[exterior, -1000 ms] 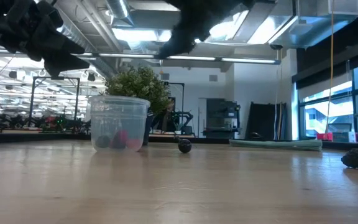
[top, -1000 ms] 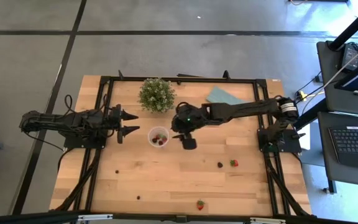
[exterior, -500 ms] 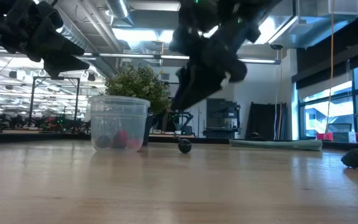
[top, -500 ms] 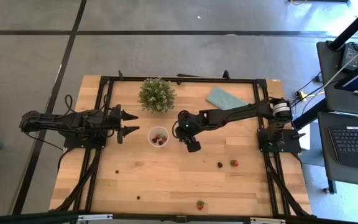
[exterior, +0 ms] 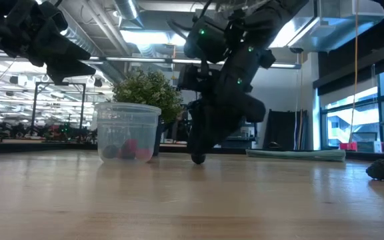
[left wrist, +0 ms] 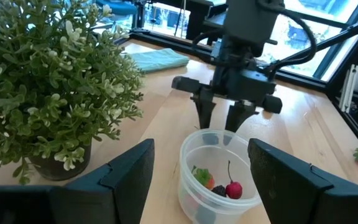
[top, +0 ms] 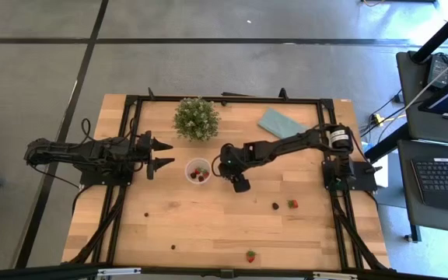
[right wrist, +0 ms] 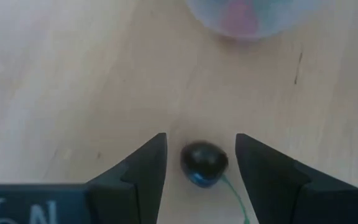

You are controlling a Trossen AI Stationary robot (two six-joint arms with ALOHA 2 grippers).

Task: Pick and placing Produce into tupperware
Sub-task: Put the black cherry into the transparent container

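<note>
Looking straight down, the right gripper (top: 222,165) sits mid-frame just right of the tupperware (top: 198,171), while the left gripper (top: 164,153) waits to the cup's left, fingers apart. At table height, the right gripper (exterior: 197,155) reaches down over a dark berry (exterior: 198,158), right of the tupperware (exterior: 127,131). Its wrist camera shows its fingers (right wrist: 143,169) spread, straddling the dark berry (right wrist: 204,160) without clamping it. The left wrist camera shows berries (left wrist: 219,185) inside the cup.
</note>
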